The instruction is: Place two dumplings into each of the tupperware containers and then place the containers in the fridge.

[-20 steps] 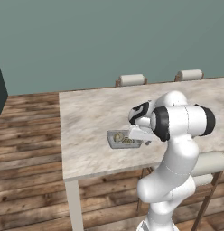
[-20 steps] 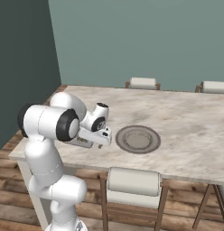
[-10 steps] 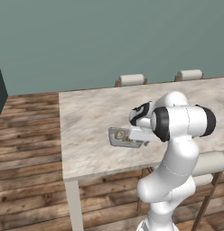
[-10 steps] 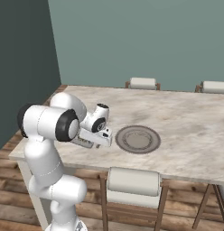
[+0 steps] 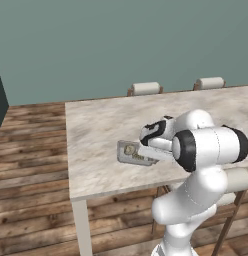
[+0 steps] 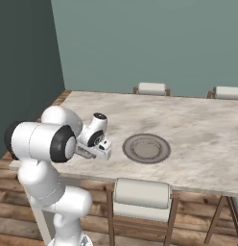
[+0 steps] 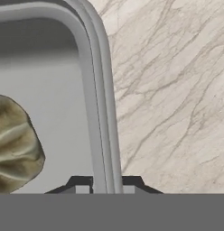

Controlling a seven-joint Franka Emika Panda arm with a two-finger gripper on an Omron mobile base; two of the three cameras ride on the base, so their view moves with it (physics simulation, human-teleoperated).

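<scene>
A light-grey tupperware container (image 5: 127,155) sits near the table's front edge, with pale dumplings (image 5: 130,149) inside it. My gripper (image 5: 154,155) reaches in from the right and is shut on the container's right rim. In the hand view the rim (image 7: 101,113) runs down between the two dark fingertips (image 7: 80,183), and one lumpy beige dumpling (image 7: 15,145) lies on the tray floor to the left. In the right base view the gripper (image 6: 99,153) is low over the table's front left part, and the arm hides most of the container. The fridge is out of view.
A round brown-rimmed plate (image 6: 146,148) lies on the marble table (image 5: 101,130) to the right of the hand. Chairs (image 5: 146,88) stand along the far side, and one chair (image 6: 141,193) is tucked under the near edge. A dark wall (image 6: 25,72) is on the left.
The jaws are still shut on the container's rim. The arm and the container have shifted to the left.
</scene>
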